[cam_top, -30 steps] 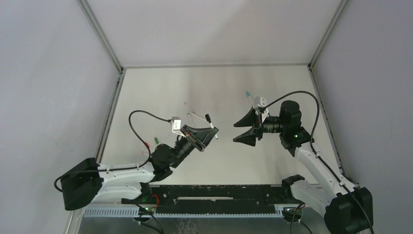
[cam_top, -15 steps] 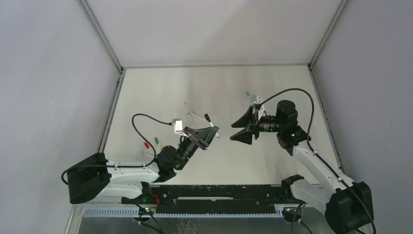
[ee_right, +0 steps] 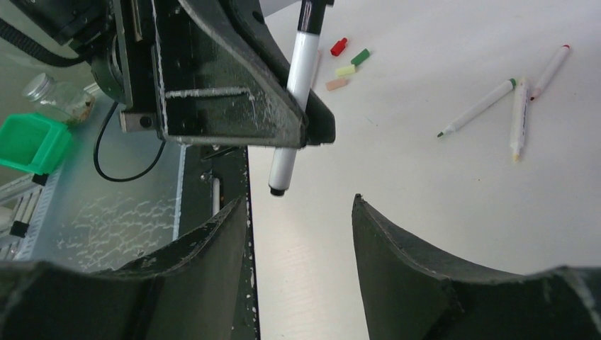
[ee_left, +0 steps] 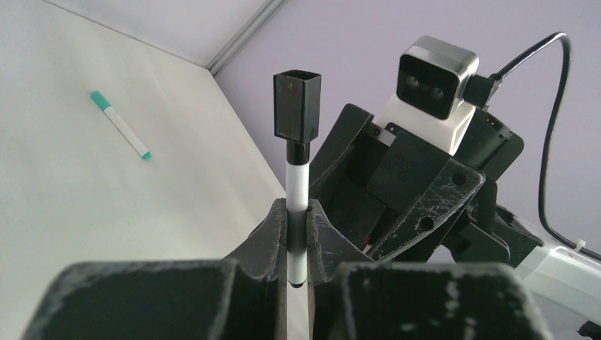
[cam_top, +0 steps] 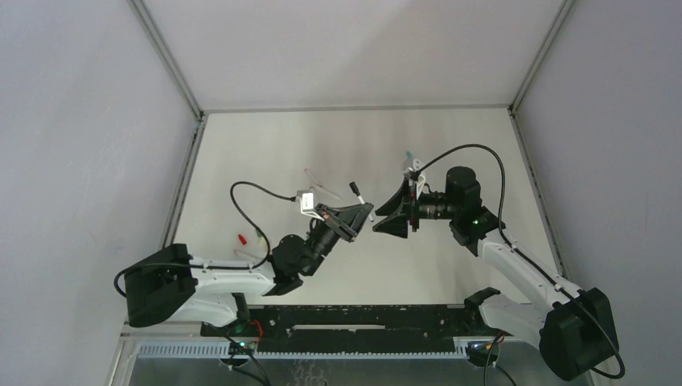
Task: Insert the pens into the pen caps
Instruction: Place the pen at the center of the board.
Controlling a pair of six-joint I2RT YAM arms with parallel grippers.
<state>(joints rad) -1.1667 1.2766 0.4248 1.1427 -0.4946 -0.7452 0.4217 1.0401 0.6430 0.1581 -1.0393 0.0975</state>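
My left gripper is shut on a white-barrelled pen and holds it in the air. A black cap sits on the pen's far end. My right gripper is open and empty and faces the left one closely. The held pen's butt end hangs just beyond the right fingertips. A teal-capped pen lies on the table behind. Loose red, green, yellow-green and peach caps lie together.
Three uncapped pens, green-tipped, yellow-tipped and red-tipped, lie on the white table. A green bin and a small jar sit beyond the table's near edge. Grey walls enclose the table.
The left gripper has moved right and slightly back with the pen. The right gripper has moved left toward it, so the gap between them has nearly closed.
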